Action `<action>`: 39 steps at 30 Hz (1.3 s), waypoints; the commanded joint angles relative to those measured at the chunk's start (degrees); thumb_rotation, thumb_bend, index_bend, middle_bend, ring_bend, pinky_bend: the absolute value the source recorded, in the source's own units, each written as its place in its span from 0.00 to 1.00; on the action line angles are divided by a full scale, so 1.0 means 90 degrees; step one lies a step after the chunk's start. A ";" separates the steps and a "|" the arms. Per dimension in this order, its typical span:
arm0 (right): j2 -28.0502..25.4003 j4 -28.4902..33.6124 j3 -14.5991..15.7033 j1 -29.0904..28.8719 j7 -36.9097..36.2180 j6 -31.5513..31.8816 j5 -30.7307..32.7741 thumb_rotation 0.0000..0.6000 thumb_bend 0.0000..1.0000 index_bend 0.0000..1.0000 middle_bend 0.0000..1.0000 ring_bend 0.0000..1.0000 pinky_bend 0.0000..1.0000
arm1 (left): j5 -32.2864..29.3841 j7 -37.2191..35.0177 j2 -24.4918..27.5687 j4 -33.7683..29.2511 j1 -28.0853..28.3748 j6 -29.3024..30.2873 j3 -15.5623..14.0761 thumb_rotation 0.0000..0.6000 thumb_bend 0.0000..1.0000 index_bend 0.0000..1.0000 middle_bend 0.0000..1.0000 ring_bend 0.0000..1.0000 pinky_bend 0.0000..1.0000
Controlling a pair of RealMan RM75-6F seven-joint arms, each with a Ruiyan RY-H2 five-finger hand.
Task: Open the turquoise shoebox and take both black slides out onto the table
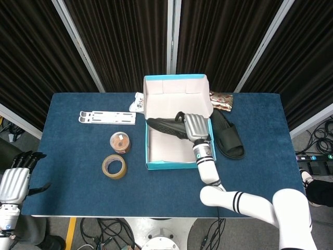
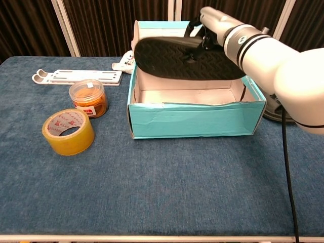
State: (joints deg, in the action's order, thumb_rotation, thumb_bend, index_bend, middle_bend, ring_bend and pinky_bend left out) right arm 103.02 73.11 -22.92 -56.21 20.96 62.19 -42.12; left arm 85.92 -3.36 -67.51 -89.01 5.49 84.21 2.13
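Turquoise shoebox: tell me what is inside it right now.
The turquoise shoebox shows only its bare pale floor. The right robot hand holds a black slide lifted above it. That slide hides part of the back of the interior.

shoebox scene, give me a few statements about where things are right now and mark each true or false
1. The right hand holds a black slide lifted above the turquoise shoebox. True.
2. The second black slide is inside the box. False: it lies on the table just right of the box.
3. The shoebox lid is shut. False: it stands open at the back.
4. The tape roll lies nearer the table's front edge than the orange-filled jar. True.
5. The left hand grips the box. False: it is off the table's left corner, holding nothing.
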 commanded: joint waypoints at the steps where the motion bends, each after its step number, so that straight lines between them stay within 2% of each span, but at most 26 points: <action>1: -0.0355 0.0429 -0.0052 0.0353 -0.0780 0.0155 -0.0815 1.00 0.86 0.77 0.66 0.69 0.72 | 0.0002 -0.0011 0.0003 0.0010 0.0002 0.0003 0.0002 1.00 0.01 0.22 0.18 0.11 0.11; 8: -0.1323 0.1012 0.0166 0.0922 -0.1316 0.0689 -0.2067 1.00 0.84 0.78 0.66 0.68 0.72 | 0.0027 -0.0035 -0.0015 0.0040 0.0013 0.0033 0.0016 1.00 0.01 0.22 0.18 0.11 0.11; 14: -0.2025 0.1045 0.0507 0.1421 -0.1149 0.1086 -0.2644 1.00 0.81 0.77 0.66 0.68 0.72 | 0.0038 -0.0058 -0.0029 0.0052 0.0005 0.0065 0.0018 1.00 0.01 0.22 0.18 0.11 0.11; 16: -0.2213 0.0858 0.0701 0.1578 -0.0897 0.1160 -0.2775 1.00 0.78 0.77 0.66 0.68 0.71 | 0.0053 -0.0069 -0.0034 0.0056 -0.0002 0.0094 0.0020 1.00 0.01 0.22 0.18 0.11 0.11; 19: -0.2335 0.0414 0.0979 0.1751 -0.0907 0.1079 -0.2966 1.00 0.75 0.76 0.65 0.67 0.70 | 0.0067 -0.0062 -0.0044 0.0064 -0.0015 0.0125 0.0014 1.00 0.01 0.22 0.18 0.11 0.11; 23: -0.2503 0.0227 0.1289 0.1987 -0.1889 0.0804 -0.3337 1.00 0.74 0.76 0.65 0.66 0.69 | 0.0080 -0.0047 -0.0045 0.0037 -0.0032 0.0152 0.0002 1.00 0.01 0.22 0.18 0.11 0.11; 29: -0.2620 0.0234 0.1822 0.2303 -0.3347 0.1557 -0.4820 1.00 0.73 0.76 0.64 0.66 0.69 | 0.0082 0.0018 0.0021 -0.0039 -0.0057 0.0180 -0.0010 1.00 0.01 0.22 0.18 0.11 0.11; 33: -0.2759 0.0547 0.2233 0.2528 -0.3444 0.2060 -0.5641 1.00 0.71 0.76 0.64 0.66 0.68 | 0.0064 0.0033 0.0055 -0.0091 -0.0075 0.0209 0.0003 1.00 0.01 0.22 0.18 0.11 0.11; 39: -0.2769 0.0804 0.2682 0.2903 -0.3042 0.2460 -0.6255 1.00 0.71 0.75 0.64 0.66 0.67 | 0.0068 0.0051 0.0077 -0.0125 -0.0036 0.0160 0.0017 1.00 0.01 0.22 0.18 0.11 0.11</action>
State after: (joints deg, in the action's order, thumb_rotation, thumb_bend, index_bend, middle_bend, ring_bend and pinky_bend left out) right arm 78.28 79.49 -0.14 -31.41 -7.63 83.09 -96.76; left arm 86.54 -2.90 -66.83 -90.12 5.17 85.66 2.28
